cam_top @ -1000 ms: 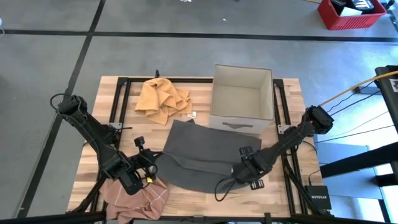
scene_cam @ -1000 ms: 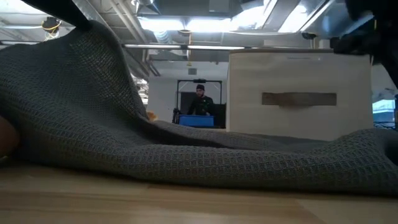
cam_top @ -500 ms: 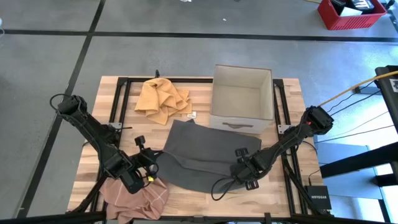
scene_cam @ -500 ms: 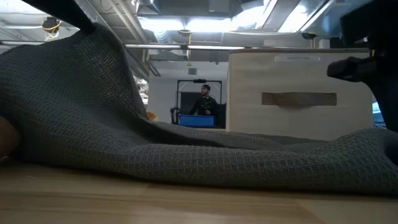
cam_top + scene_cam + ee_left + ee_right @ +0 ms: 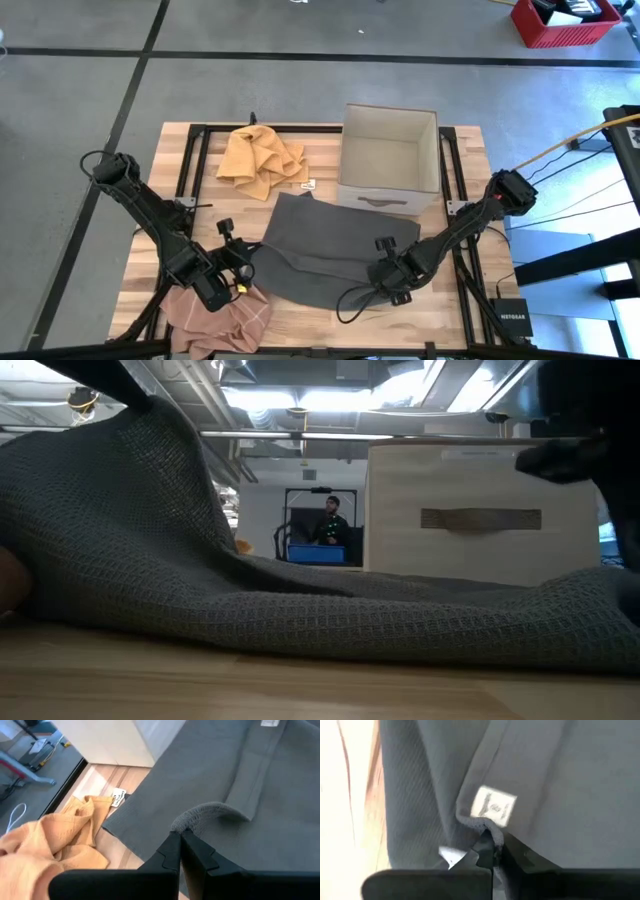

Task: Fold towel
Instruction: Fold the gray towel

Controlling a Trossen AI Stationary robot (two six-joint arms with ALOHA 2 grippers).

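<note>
A grey waffle-weave towel (image 5: 325, 245) lies across the middle of the wooden table (image 5: 440, 320). Its left near part is raised (image 5: 120, 470), while the rest lies flat on the wood. My left gripper (image 5: 248, 264) is shut on that raised part. My right gripper (image 5: 385, 275) points steeply down at the towel's right near corner and is shut on it beside a white label (image 5: 493, 807). My left gripper pinches a bunched-up hump of the towel's left near edge (image 5: 191, 816) between its two fingers, slanting down from the table's near left. That part is held above the table, and the cloth drapes slack from it down to the wood. My right gripper pinches the towel's curled corner edge (image 5: 479, 824), right next to the white label, between its fingertips (image 5: 485, 845). The fingers come from above, pointing steeply down. The corner stays low at the table; one layer or several, I cannot tell.
An open beige fabric box (image 5: 388, 160) stands at the far right, just behind the towel. An orange cloth (image 5: 262, 160) is crumpled at the far left. A pink checked cloth (image 5: 220, 318) lies at the near left edge. A person (image 5: 326, 520) stands in the room beyond.
My right gripper has tipped to point more steeply down and has shut on the towel's right near corner. The left gripper and the raised part of the towel have kept still.
</note>
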